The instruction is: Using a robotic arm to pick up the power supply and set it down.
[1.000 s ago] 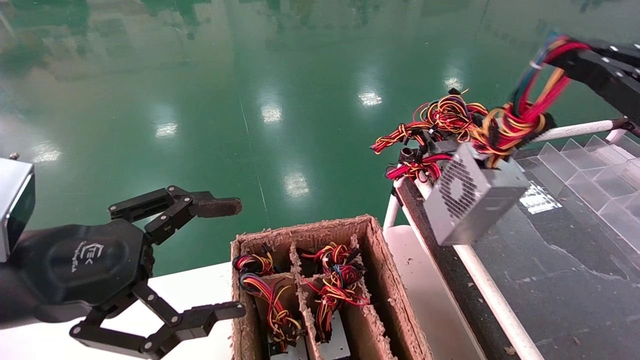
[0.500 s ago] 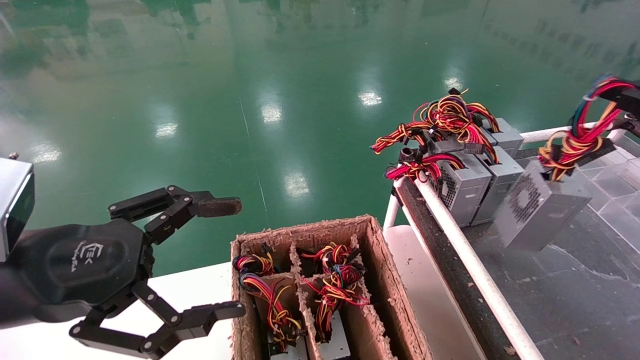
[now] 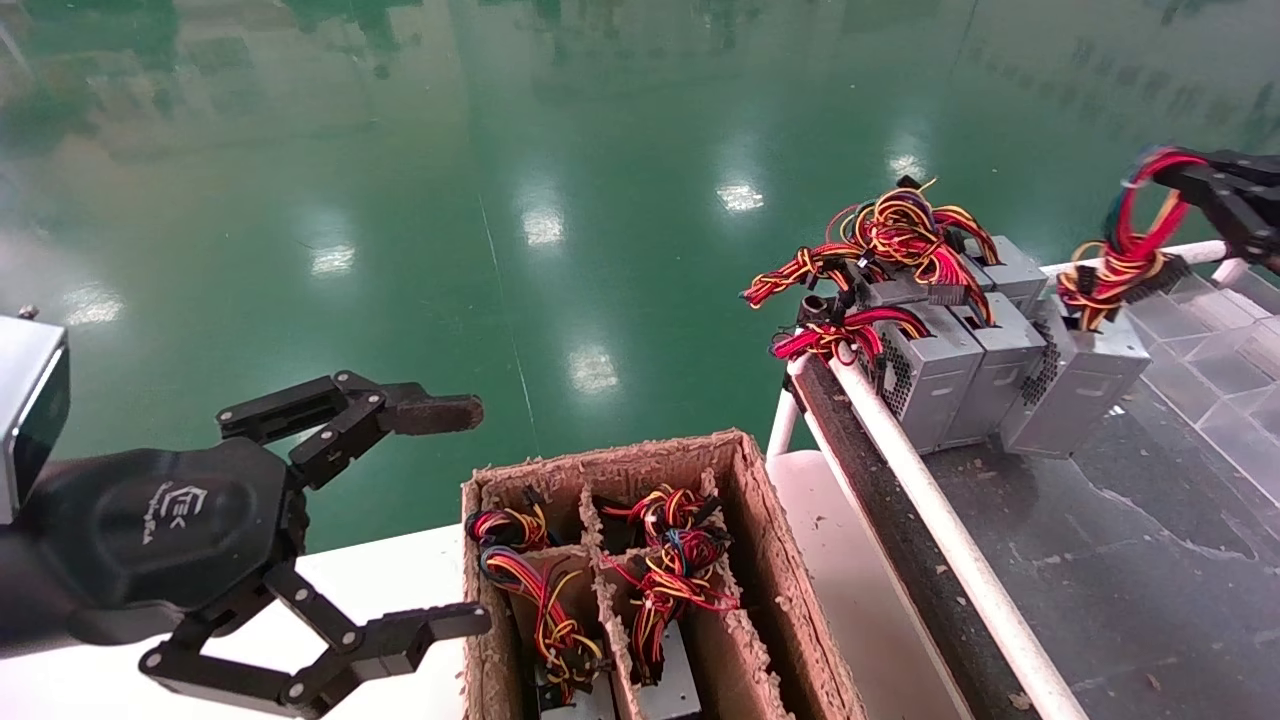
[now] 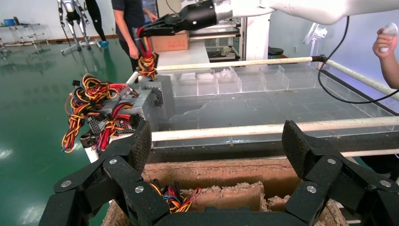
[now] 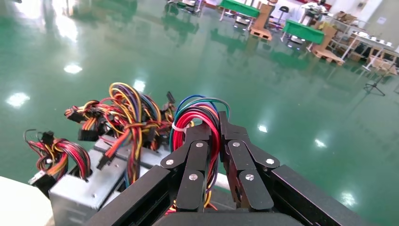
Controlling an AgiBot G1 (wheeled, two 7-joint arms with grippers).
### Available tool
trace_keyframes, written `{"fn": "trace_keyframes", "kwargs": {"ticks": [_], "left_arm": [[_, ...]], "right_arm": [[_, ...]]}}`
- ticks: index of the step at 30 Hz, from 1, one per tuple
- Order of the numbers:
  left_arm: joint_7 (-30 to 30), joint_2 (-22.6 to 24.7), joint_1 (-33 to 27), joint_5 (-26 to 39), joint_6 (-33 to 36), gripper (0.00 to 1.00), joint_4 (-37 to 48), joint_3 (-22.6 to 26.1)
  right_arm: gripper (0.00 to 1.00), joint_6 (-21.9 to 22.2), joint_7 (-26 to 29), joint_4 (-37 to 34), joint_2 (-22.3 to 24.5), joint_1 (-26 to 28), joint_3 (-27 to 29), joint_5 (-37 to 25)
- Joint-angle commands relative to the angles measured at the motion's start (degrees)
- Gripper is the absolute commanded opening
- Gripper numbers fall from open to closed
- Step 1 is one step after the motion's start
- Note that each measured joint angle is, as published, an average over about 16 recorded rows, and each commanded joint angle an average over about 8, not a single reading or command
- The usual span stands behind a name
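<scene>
Three grey boxes are seen side by side on the dark desk (image 3: 1100,560); the rightmost is the power supply (image 3: 1075,385). Its wire loop (image 5: 200,117) is clamped in the right gripper (image 3: 1205,190) jaws. The left gripper (image 3: 440,515) is held wide open, empty, beside the cardboard box (image 3: 770,560).

this is a factory or industrial workshop floor. a wide, glossy green epoxy floor (image 3: 450,200) reflects rows of ceiling lights. a conveyor-like bench with a dark belt surface (image 3: 1100,560) and white tube rails (image 3: 940,540) carries grey metal power supply boxes (image 3: 960,360) with coloured wire bundles, beside clear plastic dividers (image 4: 235,80). a rough cardboard crate (image 3: 760,540) with compartments holds more units. farther off stand green-covered work tables (image 5: 306,30), wooden pallets (image 5: 324,54), a cardboard box (image 4: 171,41) and a standing worker (image 4: 127,23).
</scene>
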Motion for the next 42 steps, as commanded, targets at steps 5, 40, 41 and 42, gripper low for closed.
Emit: {"fn": "trace_keyframes", "kwargs": {"ticks": [5,40,41,42], "left_arm": [[0.0,0.0,0.0,0.0,0.0,1.0,0.0,0.0],[0.0,0.0,0.0,-0.01,0.0,1.0,0.0,0.01],[0.0,0.0,0.0,-0.01,0.0,1.0,0.0,0.01],[0.0,0.0,0.0,-0.01,0.0,1.0,0.0,0.01]], "right_arm": [[0.0,1.05,-2.82,-4.91,-3.48,4.27,-1.5,-2.43],[1.0,0.45,-11.03,-21.0,-7.34,12.53,-3.36,-5.44],[1.0,0.51,-11.06,-21.21,-7.33,12.61,-3.42,-5.53],[1.0,0.57,-11.06,-21.4,-7.33,12.69,-3.49,-5.64]]}}
